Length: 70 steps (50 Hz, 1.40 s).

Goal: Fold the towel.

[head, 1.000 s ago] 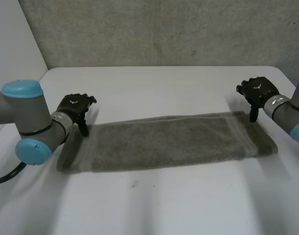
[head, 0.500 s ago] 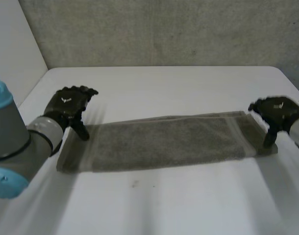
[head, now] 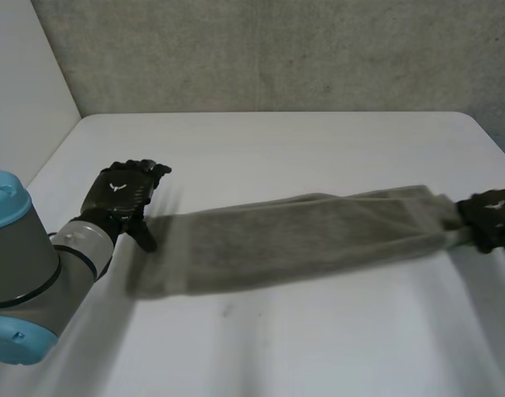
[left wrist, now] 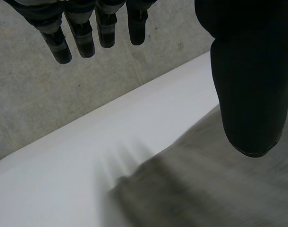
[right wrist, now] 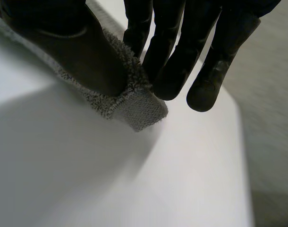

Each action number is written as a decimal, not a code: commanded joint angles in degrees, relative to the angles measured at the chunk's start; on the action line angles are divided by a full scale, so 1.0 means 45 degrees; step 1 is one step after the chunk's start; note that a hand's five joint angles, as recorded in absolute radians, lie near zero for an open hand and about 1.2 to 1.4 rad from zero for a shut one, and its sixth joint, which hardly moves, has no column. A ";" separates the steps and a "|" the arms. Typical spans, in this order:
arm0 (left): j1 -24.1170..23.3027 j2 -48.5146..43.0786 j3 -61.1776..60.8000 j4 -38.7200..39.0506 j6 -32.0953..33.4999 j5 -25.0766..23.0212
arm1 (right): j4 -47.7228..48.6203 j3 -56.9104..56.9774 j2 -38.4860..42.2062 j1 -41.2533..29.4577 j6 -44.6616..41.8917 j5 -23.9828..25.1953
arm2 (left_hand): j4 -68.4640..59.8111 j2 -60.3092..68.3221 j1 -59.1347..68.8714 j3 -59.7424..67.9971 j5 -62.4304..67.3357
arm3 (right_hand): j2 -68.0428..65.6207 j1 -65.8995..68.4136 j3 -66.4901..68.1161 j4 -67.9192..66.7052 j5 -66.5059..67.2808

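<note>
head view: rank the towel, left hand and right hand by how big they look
1. towel, largest by far
2. left hand
3. right hand, smallest, at the view's edge

One towel [head: 294, 240], two hands [head: 124, 192] [head: 489, 220], one table [head: 319, 331]

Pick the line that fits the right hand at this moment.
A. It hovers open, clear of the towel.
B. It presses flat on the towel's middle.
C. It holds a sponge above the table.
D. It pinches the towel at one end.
D: in the right wrist view the right hand has a corner of the towel caught between its thumb and the other fingers.
</note>
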<state>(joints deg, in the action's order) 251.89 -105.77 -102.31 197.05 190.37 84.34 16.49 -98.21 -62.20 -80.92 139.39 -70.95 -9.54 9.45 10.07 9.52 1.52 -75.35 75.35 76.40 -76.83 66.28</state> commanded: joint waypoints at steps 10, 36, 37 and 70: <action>0.0000 0.0008 -0.0018 0.0019 -0.0001 0.0028 | -0.1673 0.2234 -0.1274 -0.0065 -0.1073 -0.0581 | -0.0102 0.0122 -0.0015 0.0107 -0.0338 | -0.1032 0.1034 0.0799 -0.0705 0.0827; -0.0234 0.0282 -0.0311 0.0038 -0.0040 -0.0011 | -0.0247 0.1514 0.0254 -1.0267 0.2339 -0.0639 | -0.0102 0.0122 -0.0015 0.0107 -0.0338 | 1.4523 -1.4521 -1.4756 1.4851 -1.4728; -0.0254 0.0282 -0.0292 0.0058 -0.0040 -0.0011 | -0.0247 0.1512 0.0249 -1.0260 0.2345 -0.0639 | -0.0102 0.0122 -0.0015 0.0107 -0.0338 | 1.4523 -1.4521 -1.4756 1.4851 -1.4728; -0.1250 0.0340 -0.0057 0.0175 -0.0020 0.0067 | -0.0227 -0.1636 -0.1935 -0.4902 0.1445 -0.0385 | -0.0102 0.0122 -0.0015 0.0107 -0.0338 | -0.1032 0.1034 0.0799 -0.0705 0.0827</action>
<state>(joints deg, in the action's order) 246.28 -104.54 -102.32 197.93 190.25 84.59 15.89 -108.83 -68.42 -98.85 144.13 -71.69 -9.53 9.45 10.07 9.52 1.52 -75.53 72.32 76.36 -76.82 65.89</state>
